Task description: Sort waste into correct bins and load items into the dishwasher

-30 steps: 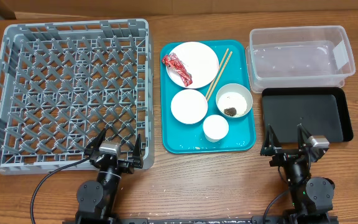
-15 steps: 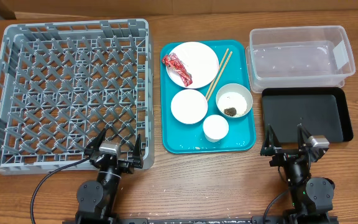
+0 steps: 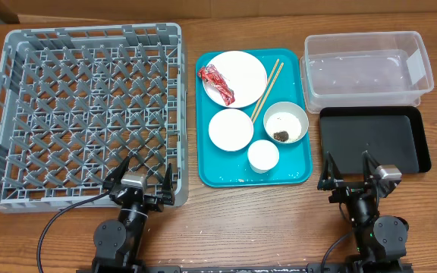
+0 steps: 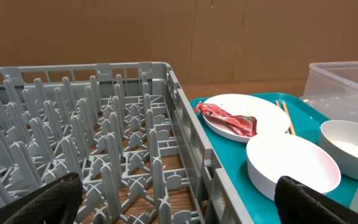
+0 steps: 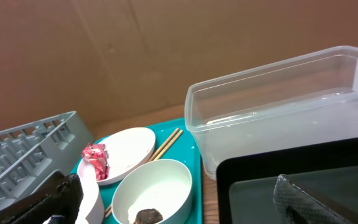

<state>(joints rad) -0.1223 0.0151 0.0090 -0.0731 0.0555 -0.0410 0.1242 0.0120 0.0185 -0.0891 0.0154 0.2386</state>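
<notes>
The grey dish rack (image 3: 21,114) lies at the left. On the teal tray (image 3: 294,171), a red wrapper (image 3: 216,83) lies on the large plate (image 3: 245,68), beside chopsticks (image 3: 267,91), a white bowl (image 3: 231,129), a bowl (image 3: 285,106) with rice grains and a dark scrap, and a small cup (image 3: 263,156). The clear tub (image 3: 366,95) and black tray (image 3: 370,136) are at the right. No tissue shows. My left gripper (image 3: 139,180) (image 4: 179,199) is open at the rack's near edge. My right gripper (image 3: 351,173) (image 5: 185,202) is open at the black tray's near edge. Both are empty.
The left wrist view shows rack pegs (image 4: 104,124), the wrapper (image 4: 225,117) and the white bowl (image 4: 294,165). The right wrist view shows the bowl (image 5: 166,171), the tub (image 5: 278,106) and the black tray (image 5: 260,180). A brown cardboard wall stands behind the table.
</notes>
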